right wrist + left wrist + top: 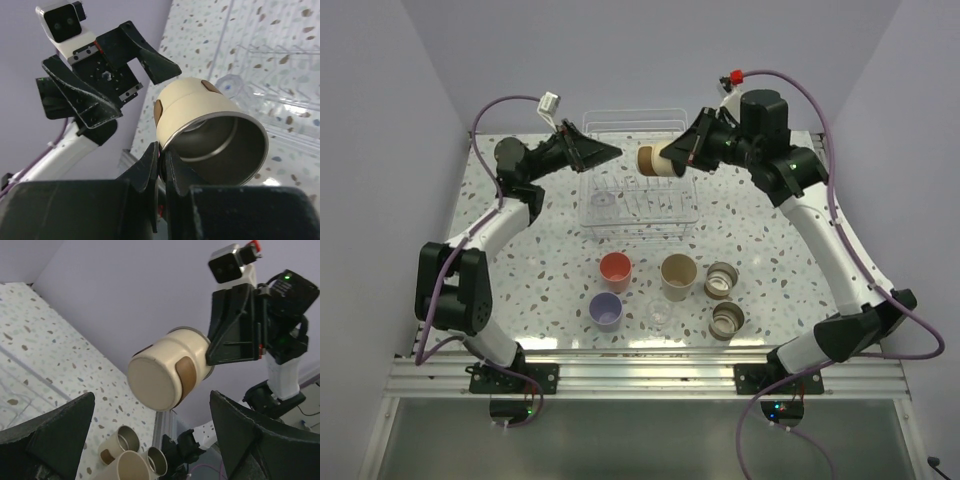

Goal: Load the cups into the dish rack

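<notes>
My right gripper is shut on the rim of a short tan cup, held on its side above the back of the white wire dish rack. In the right wrist view the fingers pinch the cup's metal-lined rim. My left gripper is open and faces the cup's base from the left, a short gap away. One clear glass cup lies inside the rack. On the table in front stand a coral-red cup, lavender cup, beige cup, clear glass and two tan cups.
The rack sits at the back centre of the speckled table, close to the rear wall. The loose cups cluster between the rack and the near edge, where the arm bases are bolted.
</notes>
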Robot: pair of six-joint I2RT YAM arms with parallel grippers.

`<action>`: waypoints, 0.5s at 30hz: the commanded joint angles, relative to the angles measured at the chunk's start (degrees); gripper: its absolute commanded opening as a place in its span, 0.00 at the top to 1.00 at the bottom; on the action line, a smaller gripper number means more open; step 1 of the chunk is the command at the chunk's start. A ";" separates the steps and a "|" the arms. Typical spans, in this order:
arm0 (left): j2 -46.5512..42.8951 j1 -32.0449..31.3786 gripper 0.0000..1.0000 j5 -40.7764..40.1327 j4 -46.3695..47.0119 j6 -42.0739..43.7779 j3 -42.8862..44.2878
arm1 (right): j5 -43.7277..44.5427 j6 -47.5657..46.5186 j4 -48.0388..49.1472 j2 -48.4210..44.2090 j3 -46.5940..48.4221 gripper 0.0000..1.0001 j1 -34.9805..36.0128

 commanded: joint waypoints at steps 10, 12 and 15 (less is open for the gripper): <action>2.07 -0.11 0.00 7.14 24.92 -16.26 -0.06 | -9.76 14.14 21.35 -1.40 -7.00 1.00 0.06; 1.19 -0.11 0.00 7.49 18.41 -11.44 0.29 | -10.03 15.37 22.05 -1.40 -7.09 1.00 0.06; -0.83 -0.11 0.00 6.26 5.13 0.77 1.17 | -10.55 16.52 23.19 -1.49 -7.62 1.00 0.15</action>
